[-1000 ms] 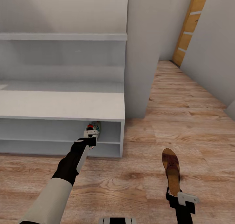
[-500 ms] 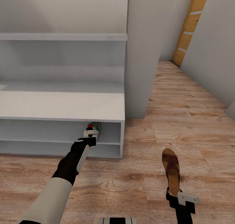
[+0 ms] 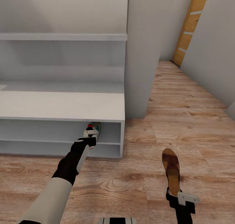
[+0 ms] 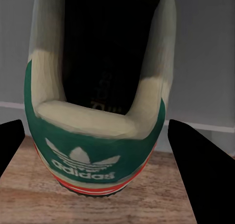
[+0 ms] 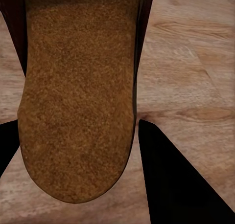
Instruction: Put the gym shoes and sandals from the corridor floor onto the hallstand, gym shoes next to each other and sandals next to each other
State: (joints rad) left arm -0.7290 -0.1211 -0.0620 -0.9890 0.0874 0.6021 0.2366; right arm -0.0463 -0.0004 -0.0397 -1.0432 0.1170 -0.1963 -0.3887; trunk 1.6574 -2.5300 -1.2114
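A cream gym shoe (image 3: 92, 129) with a green heel (image 4: 93, 136) lies toe-first in the upper open shelf of the pale-grey hallstand (image 3: 62, 105), close to its right end, with the heel sticking out past the shelf's front edge. My left gripper (image 3: 87, 141) is shut on that heel, a black finger (image 4: 12, 145) on each side. Out over the corridor floor (image 3: 140, 181), my right gripper (image 3: 178, 194) is shut on the heel end of a maroon sandal (image 3: 171, 170), which points forward. Its cork footbed (image 5: 78, 97) sits between the fingers.
A grey wall column (image 3: 143, 54) stands just right of the hallstand. Past it the corridor runs back to an orange door (image 3: 189, 28). A grey wall (image 3: 212, 64) borders the floor on the right. My base edge (image 3: 117, 220) is at the bottom.
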